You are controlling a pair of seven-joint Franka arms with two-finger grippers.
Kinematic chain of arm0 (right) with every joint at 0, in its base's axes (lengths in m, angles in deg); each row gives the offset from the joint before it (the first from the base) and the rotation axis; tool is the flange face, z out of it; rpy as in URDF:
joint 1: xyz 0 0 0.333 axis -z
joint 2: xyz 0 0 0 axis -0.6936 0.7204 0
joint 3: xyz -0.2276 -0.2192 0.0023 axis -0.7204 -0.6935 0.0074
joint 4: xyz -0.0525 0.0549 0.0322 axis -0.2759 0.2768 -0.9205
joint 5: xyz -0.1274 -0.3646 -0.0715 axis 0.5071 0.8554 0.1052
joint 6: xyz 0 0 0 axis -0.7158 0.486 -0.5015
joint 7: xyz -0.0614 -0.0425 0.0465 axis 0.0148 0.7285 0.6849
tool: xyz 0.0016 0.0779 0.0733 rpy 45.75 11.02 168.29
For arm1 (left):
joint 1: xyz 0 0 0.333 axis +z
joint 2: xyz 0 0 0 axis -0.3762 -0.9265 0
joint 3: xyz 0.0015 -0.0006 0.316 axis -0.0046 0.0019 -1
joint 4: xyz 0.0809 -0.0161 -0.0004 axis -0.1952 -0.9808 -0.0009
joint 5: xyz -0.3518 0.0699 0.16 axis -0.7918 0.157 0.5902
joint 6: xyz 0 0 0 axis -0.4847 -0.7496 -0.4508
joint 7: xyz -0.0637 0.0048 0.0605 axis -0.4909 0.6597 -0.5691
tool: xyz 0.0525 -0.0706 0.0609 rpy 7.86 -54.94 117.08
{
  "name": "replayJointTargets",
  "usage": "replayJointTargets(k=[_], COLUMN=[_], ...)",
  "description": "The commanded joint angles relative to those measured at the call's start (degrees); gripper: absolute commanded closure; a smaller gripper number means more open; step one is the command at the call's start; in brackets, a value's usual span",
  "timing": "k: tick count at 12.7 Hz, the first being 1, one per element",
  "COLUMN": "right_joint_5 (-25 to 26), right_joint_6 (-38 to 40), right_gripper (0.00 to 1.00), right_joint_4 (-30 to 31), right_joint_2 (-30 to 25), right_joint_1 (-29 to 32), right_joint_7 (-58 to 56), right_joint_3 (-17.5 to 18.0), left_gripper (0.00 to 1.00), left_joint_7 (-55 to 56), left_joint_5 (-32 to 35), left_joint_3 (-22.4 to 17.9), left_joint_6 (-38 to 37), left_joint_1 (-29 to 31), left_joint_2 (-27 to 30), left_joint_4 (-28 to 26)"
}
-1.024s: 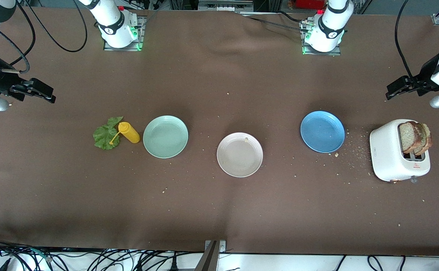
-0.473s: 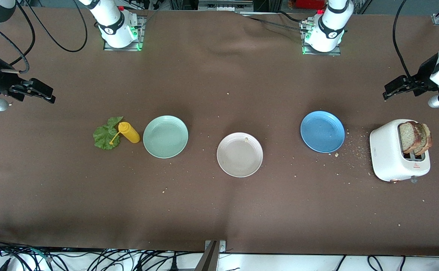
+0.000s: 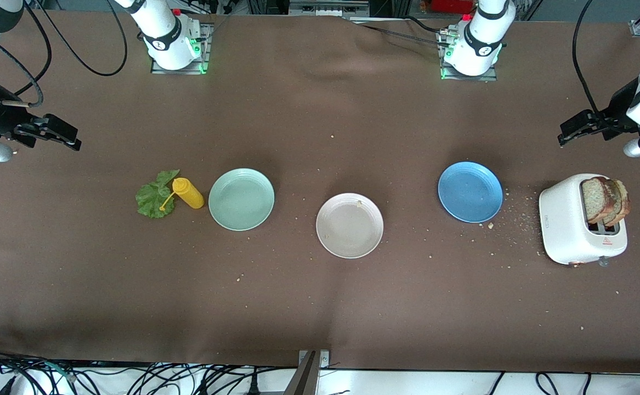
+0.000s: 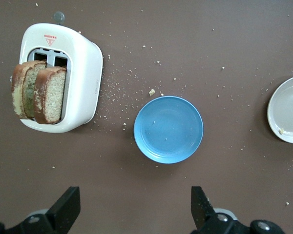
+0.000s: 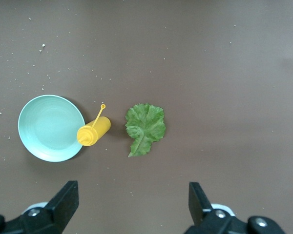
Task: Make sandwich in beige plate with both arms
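Over the table's left-arm end, above the brown cloth, the left gripper [image 3: 566, 134] hangs with fingers spread wide, empty; since a second ago it edged slightly toward the bases. Right gripper [image 3: 70, 137] waits spread and empty over the other end, unmoved. Round pinkish-beige ridged plate [image 3: 349, 225] sits bare at mid-table; two brown bread slices [image 3: 605, 201] stand in the white toaster [image 3: 564, 227].

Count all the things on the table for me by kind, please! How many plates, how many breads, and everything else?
Plates: 3 (beige plate, mint green plate, blue plate)
Bread slices in the toaster: 2
Toaster: 1
Lettuce leaf: 1
Yellow squeeze bottle: 1
Total: 8
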Motion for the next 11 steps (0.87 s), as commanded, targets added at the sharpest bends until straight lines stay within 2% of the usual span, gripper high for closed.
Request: replayJointTargets(k=[1, 11], right_joint_5=[0.4, 0.4], right_joint_6=[0.5, 0.7], right_gripper=[0.00, 0.00], right_joint_4=[-0.3, -0.3], right_joint_2=[-0.4, -0.5], right_joint_1=[0.7, 0.6], right_joint_7=[0.7, 0.7], right_joint_3=[0.9, 0.9], left_gripper=[0.00, 0.00], left_joint_7=[-1.7, -1.6], left_joint_5=[-1.8, -1.8], left_joint_3=[0.0, 0.0], left_joint_6=[-0.2, -0.7], left_joint_1=[0.2, 0.1], left_joint_2=[-0.5, -0.6], left_joint_4=[1.1, 1.1])
